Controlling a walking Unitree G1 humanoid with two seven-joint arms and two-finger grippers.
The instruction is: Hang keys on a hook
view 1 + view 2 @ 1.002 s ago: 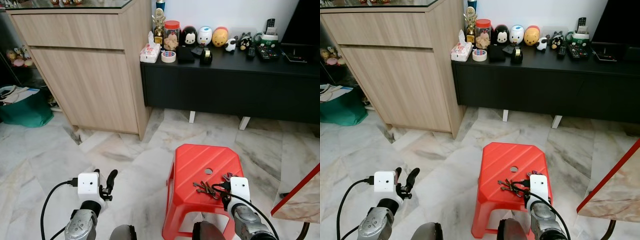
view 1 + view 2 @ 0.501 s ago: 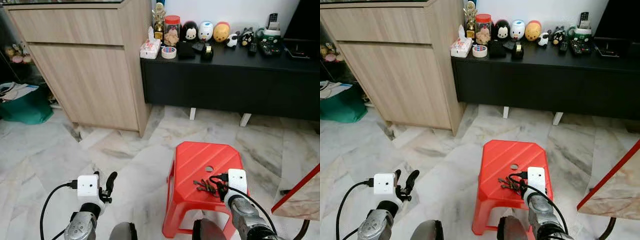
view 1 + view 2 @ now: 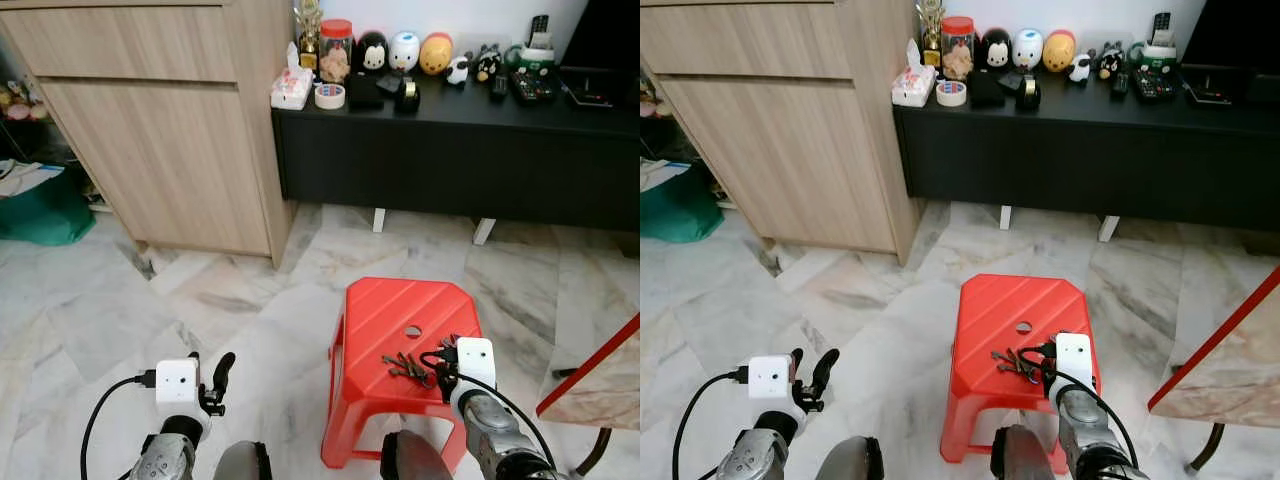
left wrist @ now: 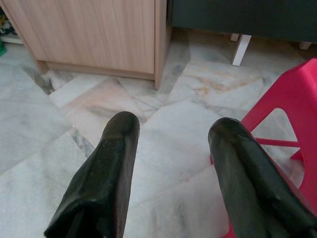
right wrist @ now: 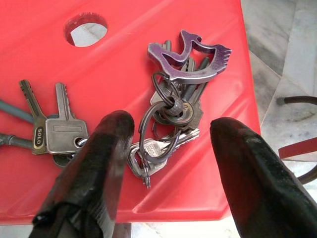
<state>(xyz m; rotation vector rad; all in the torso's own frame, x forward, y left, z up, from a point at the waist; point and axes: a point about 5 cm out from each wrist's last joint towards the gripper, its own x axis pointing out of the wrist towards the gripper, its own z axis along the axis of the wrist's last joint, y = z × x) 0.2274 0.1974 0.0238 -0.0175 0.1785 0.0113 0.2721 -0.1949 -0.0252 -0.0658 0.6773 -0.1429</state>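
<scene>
Near the stool's (image 3: 400,315) front edge, the keys (image 5: 168,119) lie flat. My right gripper (image 5: 166,148) has closed in since a second ago, fingers spread wide astride the ring: grasp imminent. Left gripper (image 4: 171,163) open, idle.

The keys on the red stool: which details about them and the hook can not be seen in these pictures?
- Hook: no view lets me make one out.
- Keys: in the right wrist view, the right gripper covers part of the bunch, and the frame edge cuts off some keys.
- Stool: in the eye views, my own arm hides part of its near side.
- Key count: too small in the eye views.
</scene>
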